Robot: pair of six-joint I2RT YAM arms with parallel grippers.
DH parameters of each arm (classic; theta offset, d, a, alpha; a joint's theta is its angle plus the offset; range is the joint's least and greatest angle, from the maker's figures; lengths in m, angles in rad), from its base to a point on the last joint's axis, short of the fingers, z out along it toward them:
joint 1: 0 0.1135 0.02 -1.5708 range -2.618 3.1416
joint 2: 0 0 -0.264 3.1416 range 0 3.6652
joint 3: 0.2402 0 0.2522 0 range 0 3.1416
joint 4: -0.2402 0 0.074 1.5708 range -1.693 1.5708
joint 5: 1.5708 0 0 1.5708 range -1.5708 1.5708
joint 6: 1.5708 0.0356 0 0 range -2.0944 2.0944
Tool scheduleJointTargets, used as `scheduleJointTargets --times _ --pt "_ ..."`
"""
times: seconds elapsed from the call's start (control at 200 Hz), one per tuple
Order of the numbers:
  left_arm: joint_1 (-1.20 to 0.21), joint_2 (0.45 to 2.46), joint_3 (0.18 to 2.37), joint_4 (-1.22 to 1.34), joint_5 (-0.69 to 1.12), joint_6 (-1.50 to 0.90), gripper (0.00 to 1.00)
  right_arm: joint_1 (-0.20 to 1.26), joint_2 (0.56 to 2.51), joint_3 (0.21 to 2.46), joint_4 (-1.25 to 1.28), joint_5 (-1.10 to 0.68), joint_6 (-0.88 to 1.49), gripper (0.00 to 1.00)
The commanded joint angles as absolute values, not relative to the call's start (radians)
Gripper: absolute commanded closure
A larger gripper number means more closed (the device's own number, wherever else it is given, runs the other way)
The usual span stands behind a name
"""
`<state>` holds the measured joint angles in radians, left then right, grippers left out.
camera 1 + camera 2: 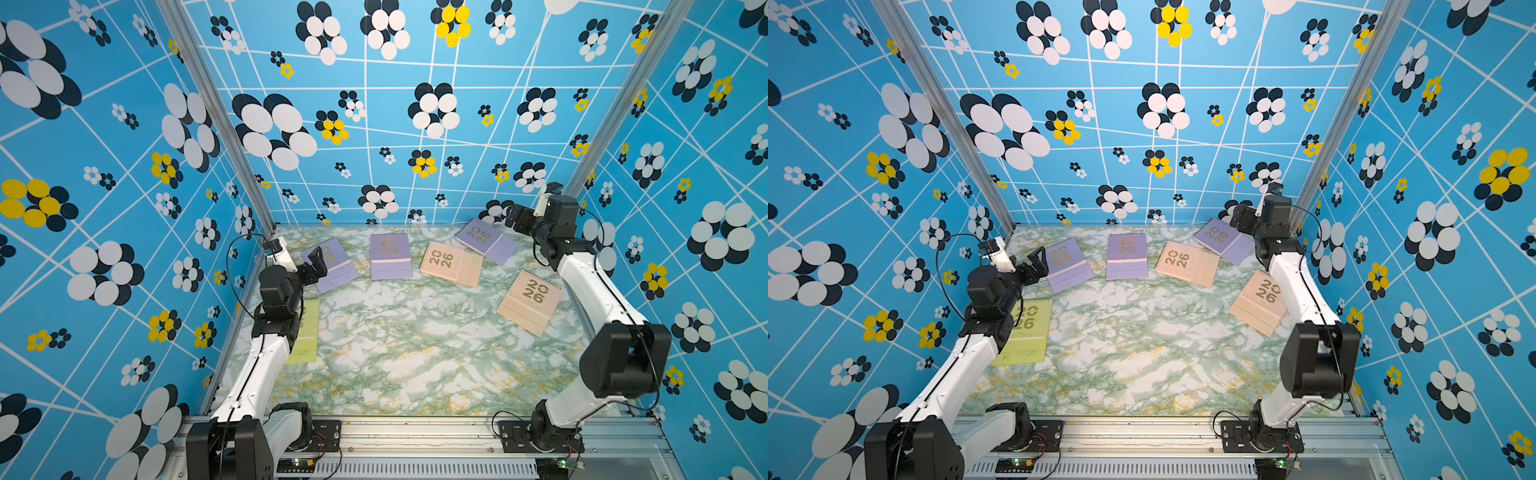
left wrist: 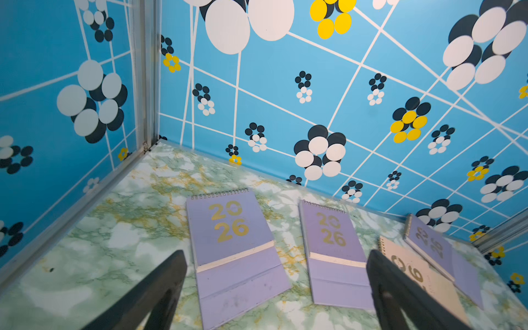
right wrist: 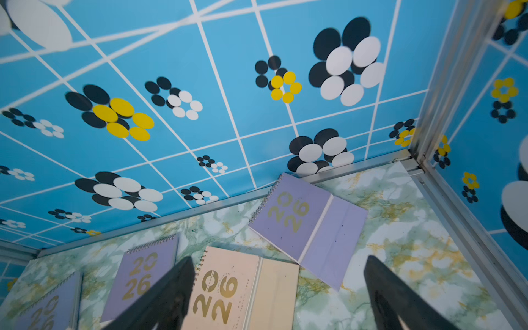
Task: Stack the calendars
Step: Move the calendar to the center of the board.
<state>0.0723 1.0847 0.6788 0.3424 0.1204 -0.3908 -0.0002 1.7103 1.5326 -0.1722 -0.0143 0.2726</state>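
Note:
Six calendars lie flat and apart on the marble table [image 1: 415,357]. Along the back are a lilac one [image 1: 338,270], a second lilac [image 1: 390,255], a peach one [image 1: 451,264] and a third lilac [image 1: 484,239]. Another peach one [image 1: 530,301] lies at the right, and a yellow one [image 1: 1027,332] at the left, partly under my left arm. My left gripper [image 1: 318,259] hovers open over the first lilac calendar [image 2: 231,228], holding nothing. My right gripper [image 1: 517,220] is open above the back right corner, facing the peach calendar [image 3: 228,285] and the lilac one [image 3: 297,217].
Blue patterned walls [image 1: 374,124] close in the table on three sides, with aluminium posts [image 1: 232,137] in the back corners. A metal rail [image 1: 415,432] with both arm bases runs along the front edge. Bare marble fills the middle and front.

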Motion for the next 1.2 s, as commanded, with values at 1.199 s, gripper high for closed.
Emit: scheduleJointTargets --times 1.199 --pt "-0.269 1.197 0.935 -0.133 0.005 -0.413 0.02 0.23 2.594 2.462 -0.736 -0.002 0.245 0.14"
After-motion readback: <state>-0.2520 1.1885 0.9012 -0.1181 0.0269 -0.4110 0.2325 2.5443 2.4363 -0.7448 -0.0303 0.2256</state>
